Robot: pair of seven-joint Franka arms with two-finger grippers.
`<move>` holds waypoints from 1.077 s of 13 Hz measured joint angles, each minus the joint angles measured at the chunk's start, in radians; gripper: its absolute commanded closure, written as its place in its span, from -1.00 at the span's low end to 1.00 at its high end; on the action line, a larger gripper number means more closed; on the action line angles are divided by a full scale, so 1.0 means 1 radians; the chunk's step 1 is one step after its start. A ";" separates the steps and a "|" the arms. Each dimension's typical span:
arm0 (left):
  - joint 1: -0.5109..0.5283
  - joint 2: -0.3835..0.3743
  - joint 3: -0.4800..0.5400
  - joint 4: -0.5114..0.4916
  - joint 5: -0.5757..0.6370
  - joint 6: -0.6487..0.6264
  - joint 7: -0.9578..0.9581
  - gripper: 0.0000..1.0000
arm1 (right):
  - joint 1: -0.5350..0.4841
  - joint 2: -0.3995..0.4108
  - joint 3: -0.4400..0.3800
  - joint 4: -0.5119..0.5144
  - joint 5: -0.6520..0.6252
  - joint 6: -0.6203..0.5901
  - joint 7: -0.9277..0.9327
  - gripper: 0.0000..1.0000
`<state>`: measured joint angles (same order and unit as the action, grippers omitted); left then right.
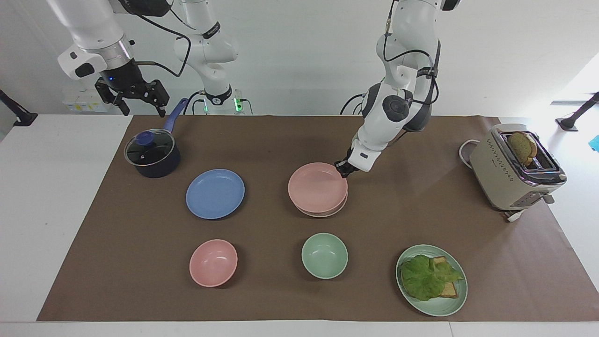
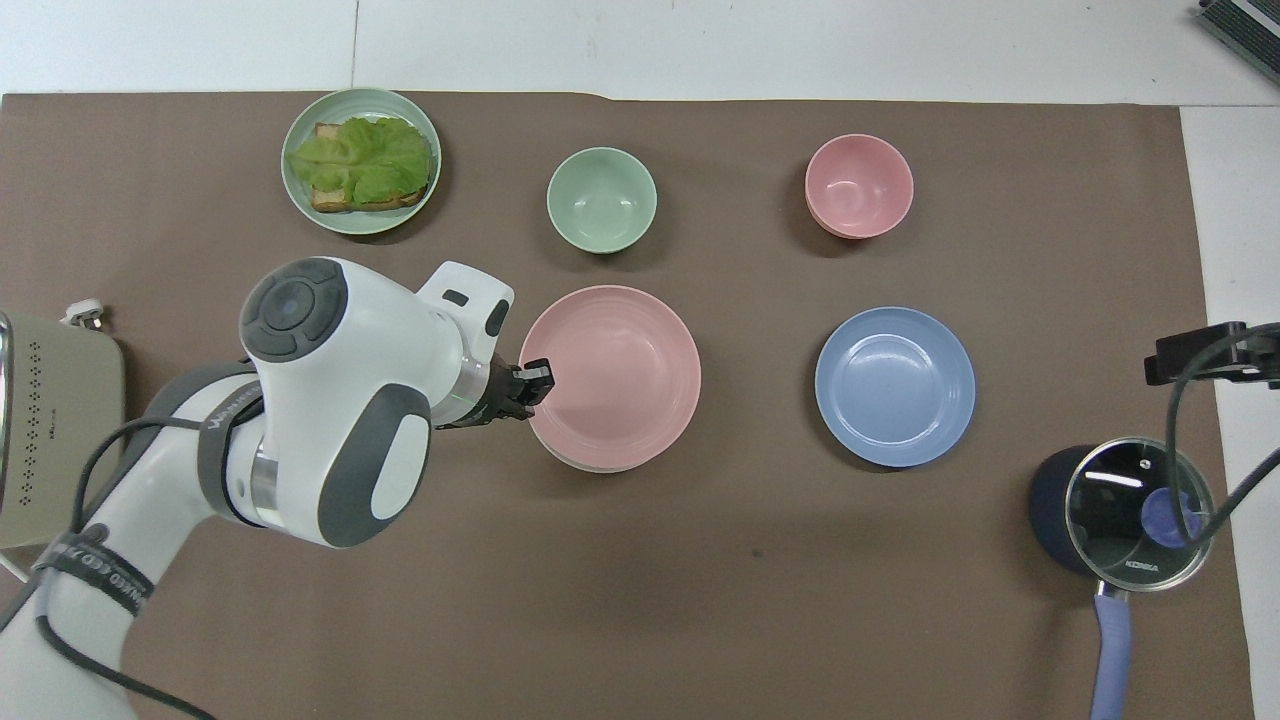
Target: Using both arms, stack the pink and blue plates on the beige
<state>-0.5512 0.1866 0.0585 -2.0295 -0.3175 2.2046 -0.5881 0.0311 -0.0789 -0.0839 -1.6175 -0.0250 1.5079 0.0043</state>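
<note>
- One pink plate (image 1: 317,186) lay on the beige plate (image 1: 323,213), its rim clenched by the left tool (image 1: 342,169).
- Right tool (image 1: 135,96) hung released over the pot (image 2: 1120,510), its lid marked "KONKA".

From my station I count four plates: one pink plate (image 1: 317,186) sitting on one beige plate (image 1: 323,213), of which only a sliver of rim shows, one blue plate (image 1: 215,194), and one pale green plate (image 1: 437,304) carrying one lettuce leaf (image 1: 426,277) over toast (image 1: 449,290); I cannot tell how many slices lie under it. I see two bowls, one pink bowl (image 1: 213,262) and one green bowl (image 1: 324,255). There is one lidded saucepan (image 1: 152,154), and one toaster (image 1: 514,171) with one slice of bread (image 1: 522,146) standing in it. One brown mat (image 1: 140,281) covers the tabletop (image 1: 42,187). Two long arms, each with one hand, count as the left hand (image 1: 344,169) and the right hand (image 1: 133,100).
</note>
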 measured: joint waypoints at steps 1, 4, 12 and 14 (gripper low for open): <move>0.000 0.000 0.004 0.000 0.000 0.000 0.000 1.00 | 0.000 0.000 0.000 0.000 0.000 0.000 0.000 -1.00; 0.005 -0.001 0.008 0.000 0.000 0.001 0.001 -0.99 | 0.000 0.000 0.000 0.000 0.000 0.000 0.000 -1.00; 0.039 -0.011 0.023 0.044 0.021 -0.020 0.052 -1.00 | 0.000 0.000 0.000 0.000 0.000 0.000 0.000 -1.00; 0.114 -0.030 0.027 0.121 0.091 -0.125 0.116 -1.00 | 0.000 0.000 0.000 0.000 0.000 0.000 0.000 -1.00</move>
<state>-0.4374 0.1568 0.0858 -1.9085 -0.2266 2.0793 -0.4722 0.0311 -0.0789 -0.0839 -1.6175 -0.0250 1.5079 0.0043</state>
